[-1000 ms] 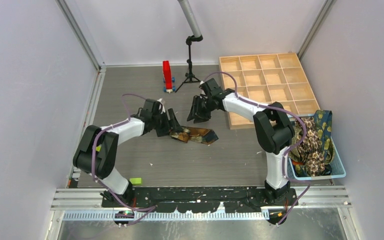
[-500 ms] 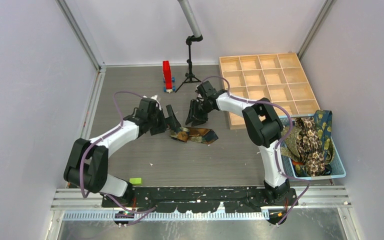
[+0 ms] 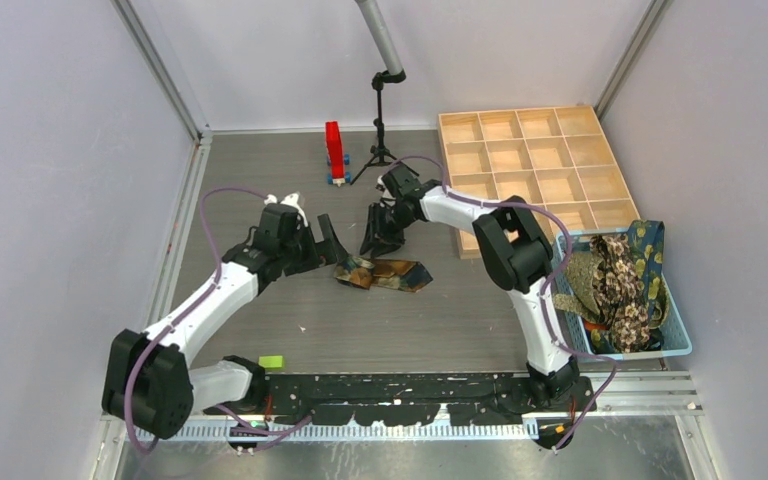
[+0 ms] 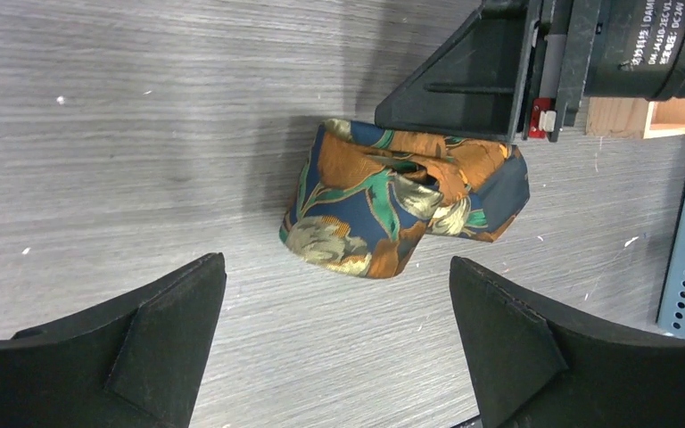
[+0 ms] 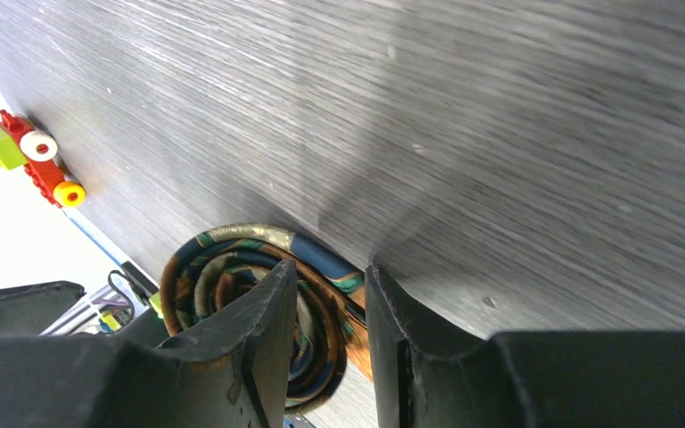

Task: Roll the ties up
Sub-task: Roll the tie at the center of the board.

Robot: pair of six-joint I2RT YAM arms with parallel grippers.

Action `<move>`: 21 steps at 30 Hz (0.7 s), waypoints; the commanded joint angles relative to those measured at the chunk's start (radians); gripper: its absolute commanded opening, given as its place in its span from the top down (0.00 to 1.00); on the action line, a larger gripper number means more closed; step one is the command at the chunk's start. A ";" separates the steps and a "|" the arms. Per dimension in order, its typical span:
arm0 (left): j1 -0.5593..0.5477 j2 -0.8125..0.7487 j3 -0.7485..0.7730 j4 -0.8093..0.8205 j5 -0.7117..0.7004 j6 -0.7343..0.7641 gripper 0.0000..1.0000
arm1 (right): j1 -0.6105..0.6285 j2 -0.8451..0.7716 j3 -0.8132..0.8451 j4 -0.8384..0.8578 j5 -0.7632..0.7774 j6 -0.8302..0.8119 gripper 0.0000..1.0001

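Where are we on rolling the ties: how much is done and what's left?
Done: one orange-and-navy tie lies coiled into a roll on the table. In hand: the left tool hovers open beside it. The right tool sits at the roll's far edge with its fingers narrowed; whether they pinch fabric is unclear. Left: several patterned ties heaped in the blue basket, unrolled.

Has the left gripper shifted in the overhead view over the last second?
Yes. The left gripper has pulled back leftward off the rolled tie. It now sits roughly straight below the red block; earlier it was right of that line. Its jaws have opened.
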 commanded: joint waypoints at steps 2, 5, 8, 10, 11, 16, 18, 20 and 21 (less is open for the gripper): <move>-0.006 -0.113 -0.036 -0.092 -0.064 0.018 0.02 | 0.049 0.063 0.073 -0.061 -0.003 -0.052 0.61; -0.007 -0.166 -0.073 -0.103 -0.065 0.027 0.02 | 0.065 0.078 0.082 -0.068 -0.008 -0.061 0.61; -0.008 -0.211 -0.112 -0.099 -0.050 0.041 0.02 | 0.081 0.088 0.107 -0.088 -0.022 -0.088 0.61; -0.008 -0.247 -0.137 -0.098 -0.036 0.043 0.02 | 0.088 0.099 0.147 -0.124 -0.028 -0.115 0.61; -0.008 -0.261 -0.147 -0.099 -0.027 0.041 0.02 | 0.093 0.109 0.170 -0.149 -0.032 -0.131 0.61; -0.008 -0.327 -0.186 -0.116 -0.003 0.035 0.02 | 0.113 0.143 0.263 -0.253 -0.022 -0.180 0.61; -0.008 -0.354 -0.197 -0.123 -0.003 0.038 0.01 | 0.112 0.129 0.270 -0.248 0.029 -0.174 0.61; -0.008 -0.378 -0.212 -0.117 0.000 0.043 0.00 | 0.106 0.114 0.301 -0.249 0.059 -0.165 0.60; -0.008 -0.387 -0.218 -0.109 0.005 0.048 0.00 | 0.102 0.105 0.320 -0.249 0.066 -0.156 0.58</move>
